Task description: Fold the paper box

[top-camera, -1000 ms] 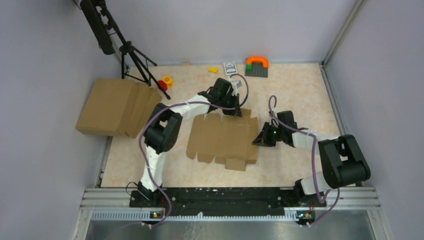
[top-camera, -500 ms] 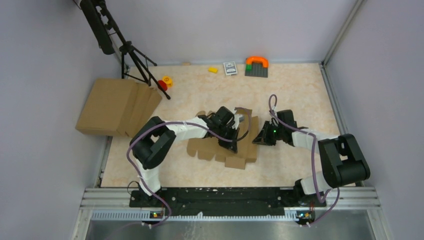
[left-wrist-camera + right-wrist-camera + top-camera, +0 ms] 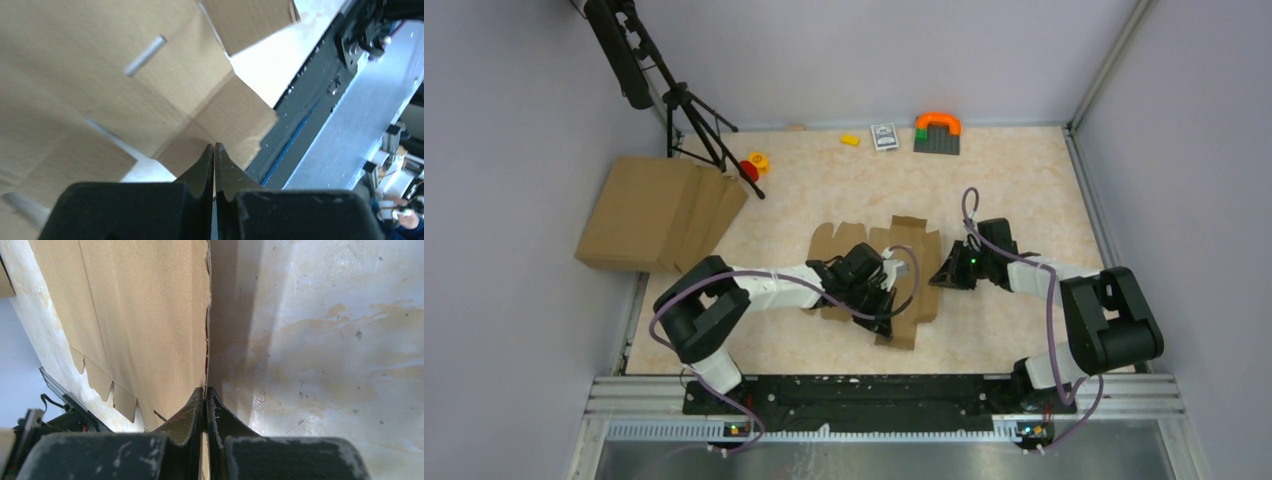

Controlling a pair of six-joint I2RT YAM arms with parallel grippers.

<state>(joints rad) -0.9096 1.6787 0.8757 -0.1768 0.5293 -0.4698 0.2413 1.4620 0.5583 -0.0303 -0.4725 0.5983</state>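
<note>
- The left gripper [image 3: 214, 149] has its two black fingers pressed flat together with no gap, the tips resting on the paper box [image 3: 834, 245] at a crease near its near-right corner flap. Nothing is caught between them.
- The right gripper [image 3: 205, 391] is also closed, its tips set right at the box's right-hand edge. That edge runs straight into the seam between the fingers. I cannot tell whether the cardboard is nipped there or only touched.
- The box lies opened out and mostly flat on the table [image 3: 1024, 180], between the two grippers. It is plain brown, with slits and small tabs along its near side, and I see no print on it.
- The left arm lies low across the box's near-left part, and its purple cable loops over the middle of the box.
- Well to the left of the box sits a bigger pile of flat cardboard [image 3: 649, 212], half off the table's edge.
- Beyond the box and to its left stand a black tripod [image 3: 694, 115] and, at its foot, a red and yellow toy [image 3: 754, 163].
- Straight beyond the box, by the far wall, lie a yellow block [image 3: 850, 139], a small printed card [image 3: 884, 135] and a grey plate with an orange arch [image 3: 937, 133]. The card's print is too small to read.
</note>
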